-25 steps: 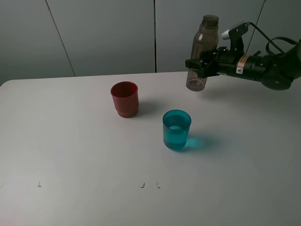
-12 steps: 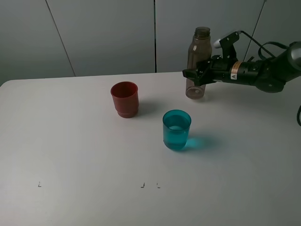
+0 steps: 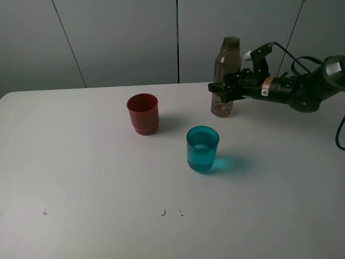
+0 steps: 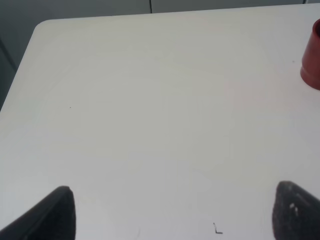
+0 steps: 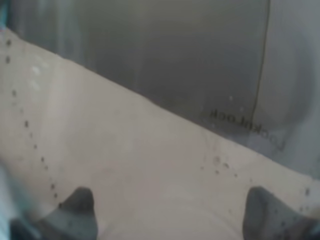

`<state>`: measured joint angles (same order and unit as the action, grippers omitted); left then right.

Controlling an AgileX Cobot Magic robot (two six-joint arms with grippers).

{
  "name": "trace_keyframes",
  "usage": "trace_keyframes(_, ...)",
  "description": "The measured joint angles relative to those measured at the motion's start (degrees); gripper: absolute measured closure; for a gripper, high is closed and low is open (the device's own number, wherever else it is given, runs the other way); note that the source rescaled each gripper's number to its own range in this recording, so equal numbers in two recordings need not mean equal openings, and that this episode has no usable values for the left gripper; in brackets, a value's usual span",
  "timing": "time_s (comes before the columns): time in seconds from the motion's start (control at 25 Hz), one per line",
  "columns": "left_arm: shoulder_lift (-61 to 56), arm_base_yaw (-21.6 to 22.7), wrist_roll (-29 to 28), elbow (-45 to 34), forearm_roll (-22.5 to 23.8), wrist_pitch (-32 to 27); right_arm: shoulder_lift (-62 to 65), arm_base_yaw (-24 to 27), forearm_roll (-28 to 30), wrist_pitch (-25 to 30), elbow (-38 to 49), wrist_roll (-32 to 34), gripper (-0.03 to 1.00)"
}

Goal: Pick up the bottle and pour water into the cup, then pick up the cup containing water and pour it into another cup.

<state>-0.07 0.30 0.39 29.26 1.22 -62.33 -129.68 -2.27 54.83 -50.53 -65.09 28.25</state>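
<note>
The white desk (image 3: 81, 178) carries everything. The right arm (image 3: 294, 89) reaches in low from the right side, near the far edge of the desk. The smoky grey-brown bottle (image 3: 226, 62) stands upright there, behind the two cups and to the right of them. Its base seems to be on the desk or just above it; I cannot tell which.

The teal cup (image 3: 202, 151) stands in front, with water showing inside. The red cup (image 3: 143, 114) is to its left and a little behind, near it but not touching.

The right fingers (image 3: 215, 87) are clamped on the lower half of the bottle, one on each side; in the right wrist view the bottle wall fills the space between them. The left fingers (image 4: 56, 215) are wide apart, over bare desk, and hold nothing.

I judge that the first pouring is done and that the bottle is being set down. The bottle is tall and slim, so if the fingers let go before the base is flat on the desk, it could tip over. A finger that catches the wall when the arm pulls back could also drag it. After this, the smooth teal cup may slip in a weak grasp, or spill if it is tilted too quickly over the red cup.
</note>
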Motion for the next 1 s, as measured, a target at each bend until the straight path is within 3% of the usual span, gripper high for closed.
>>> trace_keyframes(0.4, 0.00, 0.00, 0.00, 0.00, 0.00, 0.00, 0.00, -0.35, 0.00, -0.09, 0.00, -0.66, 0.97)
trace_keyframes(0.44, 0.00, 0.00, 0.00, 0.00, 0.00, 0.00, 0.00, -0.35, 0.00, -0.09, 0.00, -0.66, 0.88)
trace_keyframes(0.48, 0.00, 0.00, 0.00, 0.00, 0.00, 0.00, 0.00, -0.35, 0.00, -0.12, 0.00, -0.66, 0.70)
trace_keyframes(0.56, 0.00, 0.00, 0.00, 0.00, 0.00, 0.00, 0.00, -0.35, 0.00, -0.12, -0.13, -0.66, 0.18)
trace_keyframes(0.6, 0.00, 0.00, 0.00, 0.00, 0.00, 0.00, 0.00, -0.35, 0.00, -0.12, -0.13, -0.66, 0.05)
trace_keyframes(0.68, 0.00, 0.00, 0.00, 0.00, 0.00, 0.00, 0.00, -0.35, 0.00, 0.77, -0.13, -0.02, -0.02)
trace_keyframes(1.0, 0.00, 0.00, 0.00, 0.00, 0.00, 0.00, 3.34, -0.35, 0.00, 2.05, 2.77, 0.95, -0.03)
